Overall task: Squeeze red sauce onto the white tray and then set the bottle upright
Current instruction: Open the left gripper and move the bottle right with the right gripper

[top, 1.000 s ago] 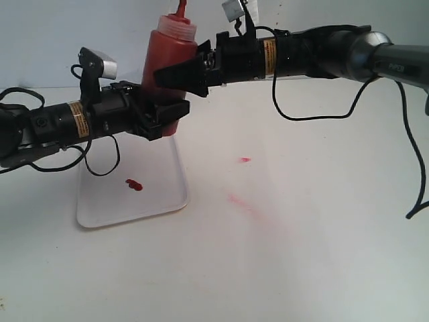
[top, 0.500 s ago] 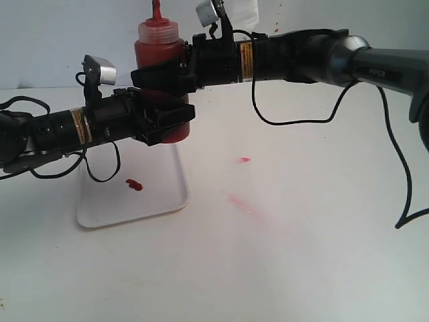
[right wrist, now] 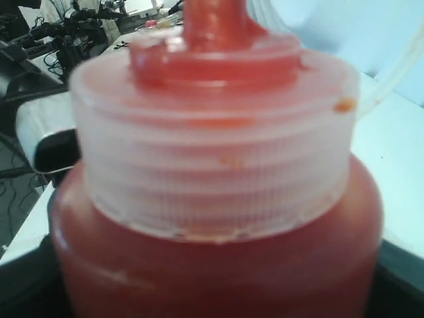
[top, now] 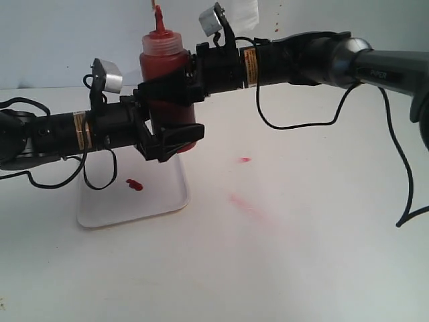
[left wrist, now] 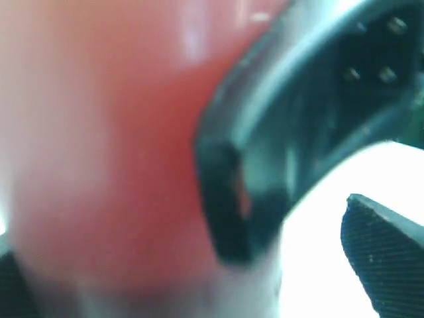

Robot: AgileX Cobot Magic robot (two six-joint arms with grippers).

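The bottle (top: 164,67) is upright, its red nozzle (top: 159,19) pointing up, over the far end of the white tray (top: 107,209). Whether its base touches the tray cannot be told. My right gripper (top: 169,88) reaches in from the right and is shut on the bottle's upper body, just below the cloudy cap (right wrist: 212,152). My left gripper (top: 173,137) sits around the bottle's lower part. Its finger (left wrist: 387,252) stands apart from the bottle (left wrist: 99,165), with white showing between them. A small blob of red sauce (top: 134,184) lies on the tray.
A small red spot (top: 244,159) and a faint pink smear (top: 241,201) mark the white table right of the tray. A black cable (top: 295,117) loops under the right arm, and another cable (top: 100,178) hangs over the tray from the left arm.
The bottle went from slightly tilted to upright, then dropped a little and shifted right. My left gripper moved right and lower along the bottle, its jaws now apart.
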